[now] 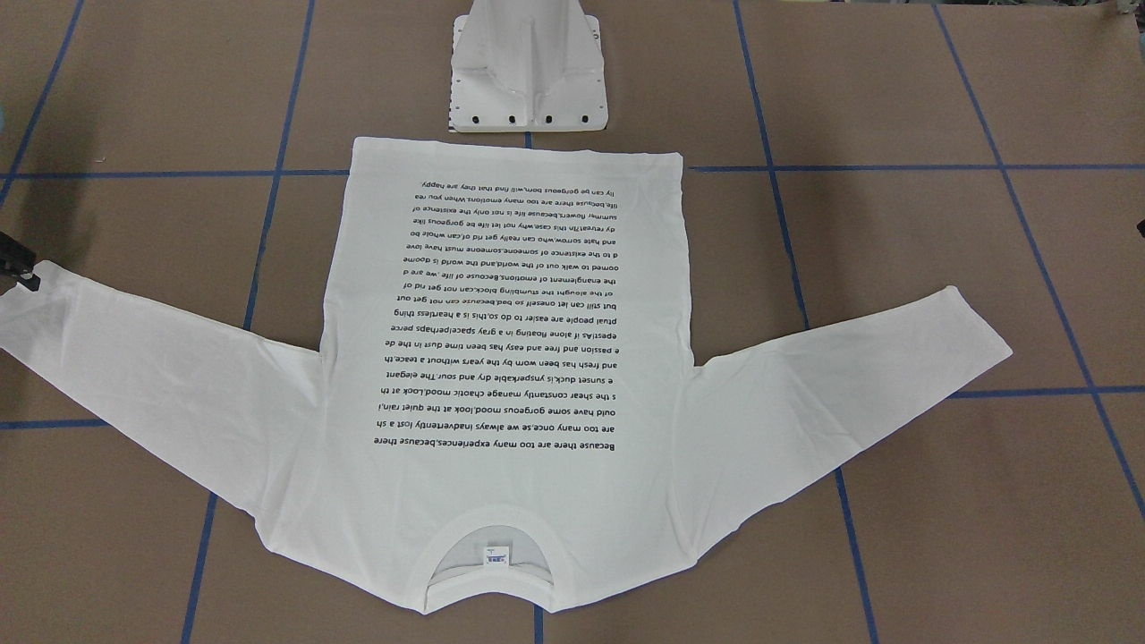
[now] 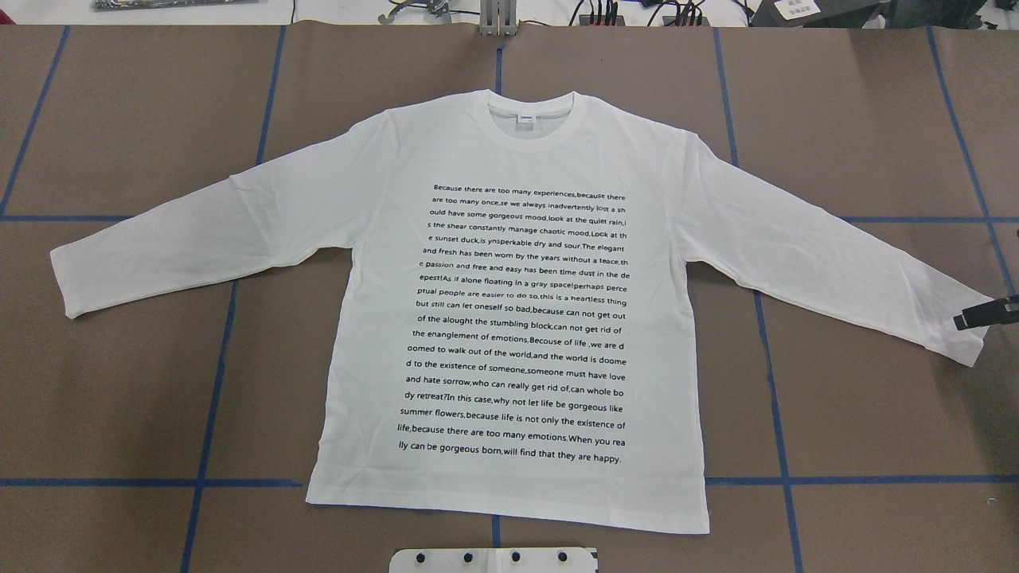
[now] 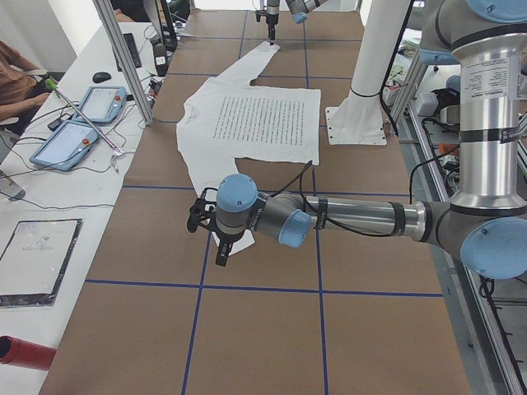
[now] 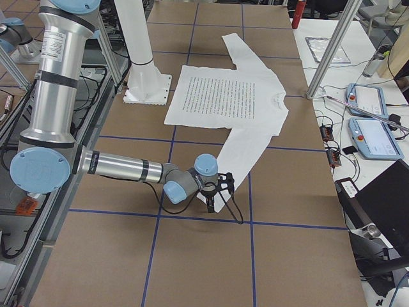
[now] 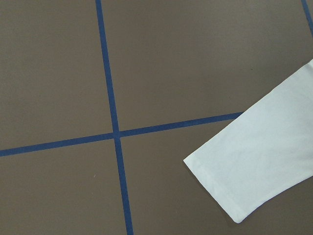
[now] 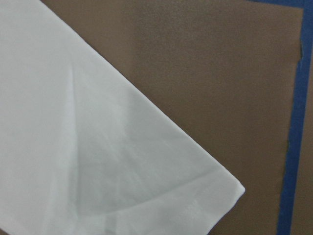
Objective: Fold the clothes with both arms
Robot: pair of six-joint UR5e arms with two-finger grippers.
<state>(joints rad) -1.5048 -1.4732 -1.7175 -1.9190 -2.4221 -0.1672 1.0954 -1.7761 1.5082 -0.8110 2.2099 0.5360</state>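
The white long-sleeved T-shirt (image 2: 509, 318) lies spread flat on the brown table, black text facing up, both sleeves stretched out to the sides and the collar (image 1: 490, 555) on the far side from the robot. My right gripper (image 2: 987, 312) is over the cuff of one sleeve, also seen at the edge of the front-facing view (image 1: 18, 268); its jaw state is unclear. The right wrist view shows only that cuff (image 6: 98, 147), lying flat. My left gripper (image 3: 216, 247) hangs high by the other cuff (image 5: 244, 171); I cannot tell whether it is open.
The white pedestal base (image 1: 528, 80) stands just behind the shirt's hem. Blue tape lines (image 2: 231, 318) grid the table. A side table with teach pendants (image 3: 78, 123) and aluminium posts (image 3: 123, 58) runs along the far edge, where a person's arm (image 3: 12, 74) shows.
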